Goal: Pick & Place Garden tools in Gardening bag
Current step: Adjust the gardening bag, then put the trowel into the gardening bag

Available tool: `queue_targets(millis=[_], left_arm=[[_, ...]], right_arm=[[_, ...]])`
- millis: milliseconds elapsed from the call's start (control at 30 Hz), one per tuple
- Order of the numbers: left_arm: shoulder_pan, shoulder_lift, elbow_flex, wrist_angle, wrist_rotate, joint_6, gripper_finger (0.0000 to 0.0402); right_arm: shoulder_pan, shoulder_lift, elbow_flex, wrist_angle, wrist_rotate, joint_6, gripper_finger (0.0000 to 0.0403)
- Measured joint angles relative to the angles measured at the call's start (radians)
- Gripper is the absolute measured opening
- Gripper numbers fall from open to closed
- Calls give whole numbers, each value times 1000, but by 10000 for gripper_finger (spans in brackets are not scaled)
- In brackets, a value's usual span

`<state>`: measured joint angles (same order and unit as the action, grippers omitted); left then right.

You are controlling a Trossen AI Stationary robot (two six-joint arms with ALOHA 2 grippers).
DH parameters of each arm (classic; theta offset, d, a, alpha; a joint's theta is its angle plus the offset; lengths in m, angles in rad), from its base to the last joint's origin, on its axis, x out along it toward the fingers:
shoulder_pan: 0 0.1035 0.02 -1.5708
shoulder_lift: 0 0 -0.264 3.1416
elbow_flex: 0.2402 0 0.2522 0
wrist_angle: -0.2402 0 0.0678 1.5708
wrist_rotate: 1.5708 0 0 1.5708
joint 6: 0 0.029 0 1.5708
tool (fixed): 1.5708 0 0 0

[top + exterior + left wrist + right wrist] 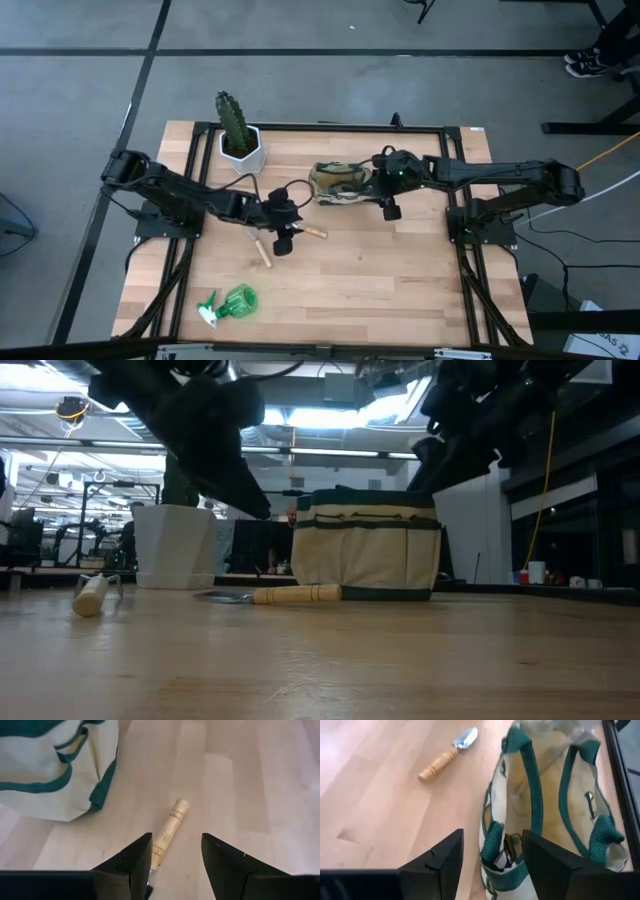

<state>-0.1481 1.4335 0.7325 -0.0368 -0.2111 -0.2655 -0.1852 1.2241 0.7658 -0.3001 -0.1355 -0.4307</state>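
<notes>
The olive-green and cream gardening bag (340,184) stands on its base at the table's middle back, mouth open (547,805). Something dark (506,851) lies inside it; the black pruners show nowhere else. The wooden-handled trowel (447,756) lies flat in front of the bag. My left gripper (176,845) is open and hovers over the trowel's handle (170,831). My right gripper (492,842) is open above the bag's right end. The rake (261,250) lies by the left gripper. The green spray bottle (230,303) lies on its side near the front left.
A green cactus in a white hexagonal pot (241,143) stands at the back left, beside the bag. A black frame (320,128) runs along the table's far edge and sides. Bare wood (400,280) lies at the front right.
</notes>
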Motion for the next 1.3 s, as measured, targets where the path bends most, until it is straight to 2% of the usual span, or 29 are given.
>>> queue_targets(millis=[133, 400, 567, 733, 900, 1000, 1133, 1233, 1300], left_arm=[[12, 32, 52, -40, 0, 72, 165], [39, 151, 155, -159, 23, 197, 162], [55, 219, 202, -155, 87, 219, 162], [68, 264, 207, -160, 100, 220, 161], [59, 322, 207, -165, 54, 261, 161], [46, 368, 207, -161, 49, 262, 161], [25, 403, 213, -144, -8, 234, 156], [8, 406, 211, -114, -38, 182, 130], [-2, 403, 209, -94, -43, 160, 99]], right_arm=[[0, -29, 0, 1, -49, -1, 202], [0, -87, 0, -21, -216, -3, 202], [0, -101, 0, -49, -221, -3, 202], [1, -101, 0, -59, -316, -4, 202], [2, -101, 0, -51, -321, -16, 202], [3, -96, 0, -45, -321, -23, 202], [3, -96, 0, -30, -321, -23, 202], [3, -96, 0, -32, -321, -23, 202], [3, -96, 0, -33, -321, -20, 202]])
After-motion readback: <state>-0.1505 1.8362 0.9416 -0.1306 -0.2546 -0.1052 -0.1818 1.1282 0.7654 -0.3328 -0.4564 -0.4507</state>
